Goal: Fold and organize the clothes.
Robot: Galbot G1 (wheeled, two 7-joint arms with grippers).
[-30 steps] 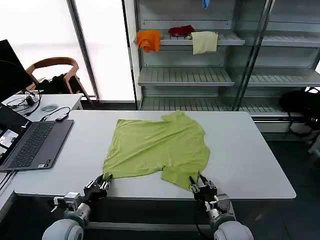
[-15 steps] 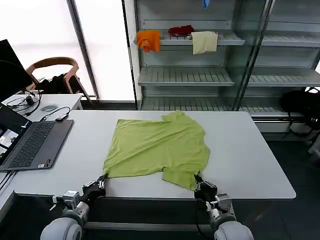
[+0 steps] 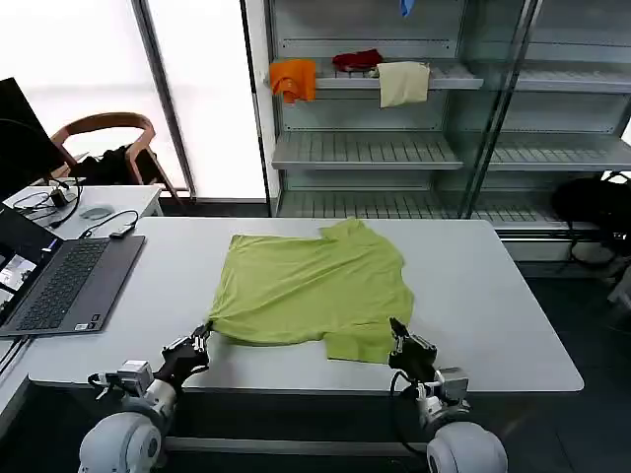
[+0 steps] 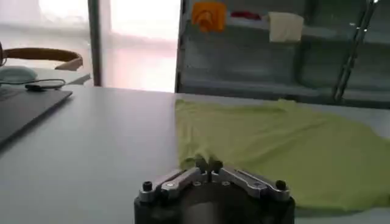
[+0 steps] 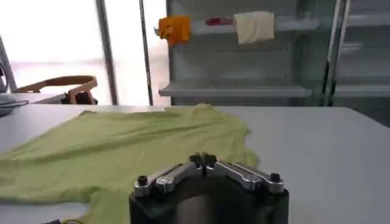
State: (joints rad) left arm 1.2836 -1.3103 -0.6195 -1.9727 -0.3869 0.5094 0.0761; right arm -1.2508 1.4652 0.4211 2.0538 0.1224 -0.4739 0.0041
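Observation:
The lime-green T-shirt (image 3: 311,286) lies spread on the white table (image 3: 493,296), with its near edge raised off the surface. My left gripper (image 3: 202,338) is shut on the near left corner of the shirt; in the left wrist view its jaws (image 4: 208,164) pinch a fold of the green fabric (image 4: 286,146). At the near right corner, by the sleeve, my right gripper (image 3: 397,335) is shut on the cloth. The right wrist view has those jaws (image 5: 203,160) closed together, with the shirt (image 5: 134,146) stretching away behind them.
An open laptop (image 3: 69,281) sits on the table's left end with cables behind it. Shelving (image 3: 365,148) behind the table holds an orange cloth (image 3: 293,79), a red cloth (image 3: 357,61) and a cream cloth (image 3: 404,84). A wooden chair (image 3: 104,133) stands far left.
Both grippers have risen and moved away from the table's near edge, carrying the shirt's near edge with them; the hem now sits farther in.

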